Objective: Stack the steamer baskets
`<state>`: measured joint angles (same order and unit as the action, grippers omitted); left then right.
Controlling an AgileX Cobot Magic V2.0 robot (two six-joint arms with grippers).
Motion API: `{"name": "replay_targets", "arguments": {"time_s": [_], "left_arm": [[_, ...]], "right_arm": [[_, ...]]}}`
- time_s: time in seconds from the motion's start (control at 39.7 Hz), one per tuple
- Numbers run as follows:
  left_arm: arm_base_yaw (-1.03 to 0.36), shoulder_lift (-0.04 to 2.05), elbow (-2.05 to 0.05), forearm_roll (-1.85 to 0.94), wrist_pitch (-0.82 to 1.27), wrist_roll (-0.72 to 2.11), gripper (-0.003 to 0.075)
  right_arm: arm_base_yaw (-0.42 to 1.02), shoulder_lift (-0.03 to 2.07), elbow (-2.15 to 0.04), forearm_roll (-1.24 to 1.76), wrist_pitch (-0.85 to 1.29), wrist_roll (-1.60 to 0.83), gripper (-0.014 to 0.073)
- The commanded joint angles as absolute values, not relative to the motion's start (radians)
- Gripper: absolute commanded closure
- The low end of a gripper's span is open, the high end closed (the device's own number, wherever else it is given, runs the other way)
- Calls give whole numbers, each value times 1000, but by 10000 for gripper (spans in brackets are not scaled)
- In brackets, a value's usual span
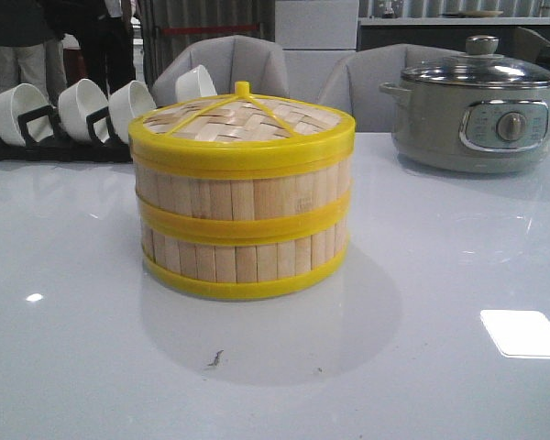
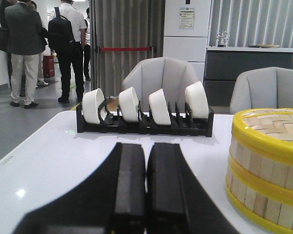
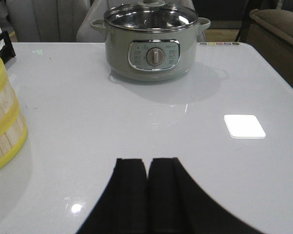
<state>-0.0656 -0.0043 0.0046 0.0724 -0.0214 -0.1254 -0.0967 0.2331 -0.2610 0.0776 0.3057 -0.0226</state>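
Observation:
The two steamer baskets [image 1: 243, 225] stand stacked one on the other in the middle of the white table, with a woven bamboo lid [image 1: 243, 117] with a yellow rim on top. The stack also shows in the left wrist view [image 2: 266, 165] and at the edge of the right wrist view [image 3: 2, 122]. My left gripper [image 2: 146, 146] is shut and empty, low over the table, apart from the stack. My right gripper [image 3: 147, 162] is shut and empty, on the stack's other side, apart from it. Neither gripper shows in the front view.
A grey-green electric pot with a glass lid [image 1: 477, 110] stands at the back right, also in the right wrist view [image 3: 151, 41]. A black rack of white bowls [image 1: 64, 115] stands at the back left, also in the left wrist view [image 2: 144, 109]. Chairs stand behind the table; people stand far left.

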Motion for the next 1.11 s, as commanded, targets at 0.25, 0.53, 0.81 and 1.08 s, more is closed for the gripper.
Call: {"name": "replay_targets", "arguments": {"time_s": [0.25, 0.53, 0.81, 1.08], "left_arm": [[-72, -19, 7, 140, -107, -139, 636], [-72, -19, 7, 140, -107, -139, 636], [-72, -17, 7, 140, -107, -139, 636], [-72, -17, 7, 140, -107, -139, 636]], "right_arm": [[-103, 244, -290, 70, 218, -28, 524], [-103, 244, -290, 70, 218, -28, 524], [-103, 244, -290, 70, 218, -28, 524], [-103, 244, -290, 70, 218, -28, 524]]}}
